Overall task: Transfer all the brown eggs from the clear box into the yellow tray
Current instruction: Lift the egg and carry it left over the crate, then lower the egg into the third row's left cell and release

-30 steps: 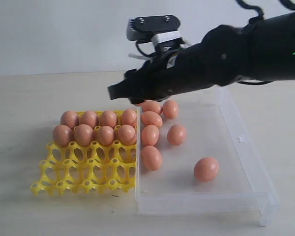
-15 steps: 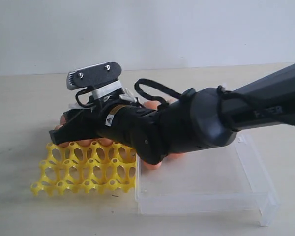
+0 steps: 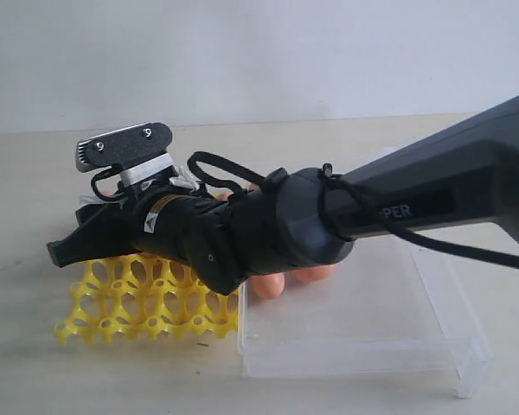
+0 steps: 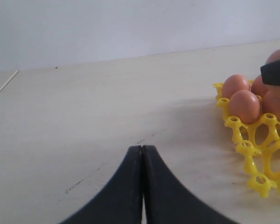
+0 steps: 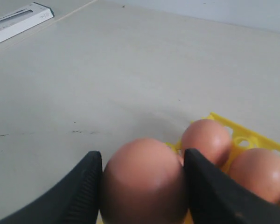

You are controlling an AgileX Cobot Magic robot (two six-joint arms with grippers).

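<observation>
Pale scuffed tabletop (image 3: 35, 173); white wall (image 3: 242, 52) behind; flat white bar (image 5: 18, 21).

Setting: robotics lab test bench. Evidence: plain pale tabletop (image 3: 35, 173) against a blank white wall (image 3: 259, 60); black robot arm (image 3: 432, 207) with a loose cable (image 3: 211, 156) and a wrist-mounted camera (image 3: 125, 147); staged props on the bench, a yellow tray (image 3: 147, 303) and a clear box (image 3: 355, 359).

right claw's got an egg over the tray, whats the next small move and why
Probably lower the right claw a little, toward an empty cup, before opening: it is shut on an egg above the tray's edge, beside seated eggs, and the tray's front rows look empty.
</observation>
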